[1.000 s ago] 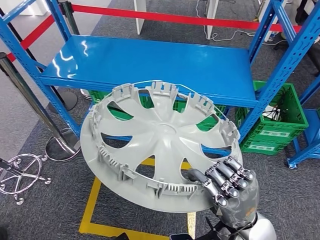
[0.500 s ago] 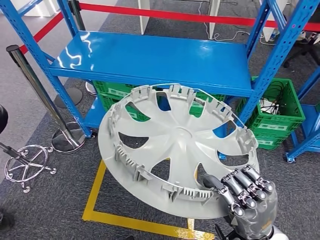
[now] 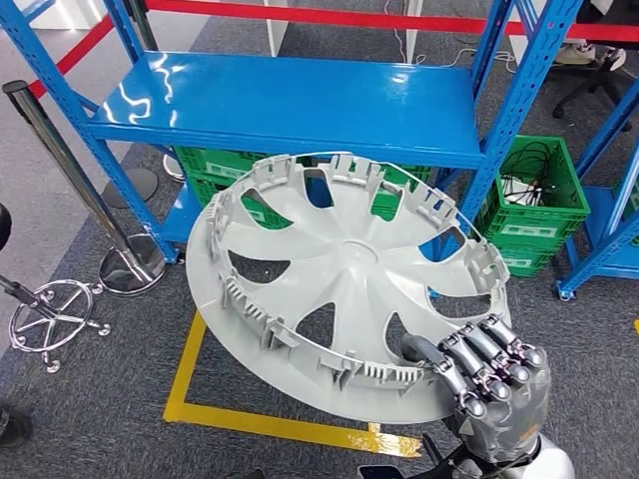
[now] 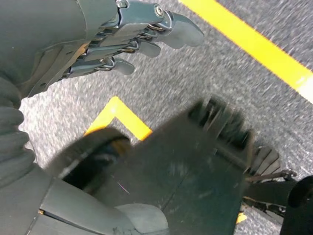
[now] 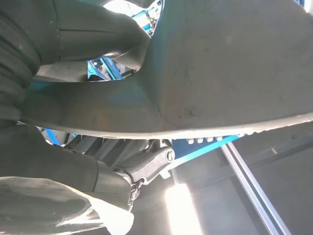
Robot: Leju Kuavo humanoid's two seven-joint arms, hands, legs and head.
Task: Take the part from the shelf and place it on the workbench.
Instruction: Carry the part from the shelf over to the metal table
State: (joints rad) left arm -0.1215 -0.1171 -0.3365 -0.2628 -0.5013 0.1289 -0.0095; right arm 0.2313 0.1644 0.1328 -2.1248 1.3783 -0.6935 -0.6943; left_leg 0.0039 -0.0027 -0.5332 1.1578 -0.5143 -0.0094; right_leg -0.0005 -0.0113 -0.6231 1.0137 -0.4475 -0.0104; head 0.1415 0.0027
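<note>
On grey carpet before a blue shelf (image 3: 302,105), the grey wheel cover (image 3: 342,279) is seen already lifted off, grasped at its five o'clock rim by the right hand (image 3: 489,384), the left hand (image 4: 110,39) released; placing on the surface is judged outstanding.

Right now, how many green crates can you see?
4: two green crates on the floor right of the blue shelf, another two green crates under it, partly hidden behind the hubcap. More may be hidden.

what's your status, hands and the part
Right hand grips the rim of the large grey plastic wheel cover, held off the blue metal shelf. Left hand hangs by the floor, holding nothing. Workbench not in sight.
</note>
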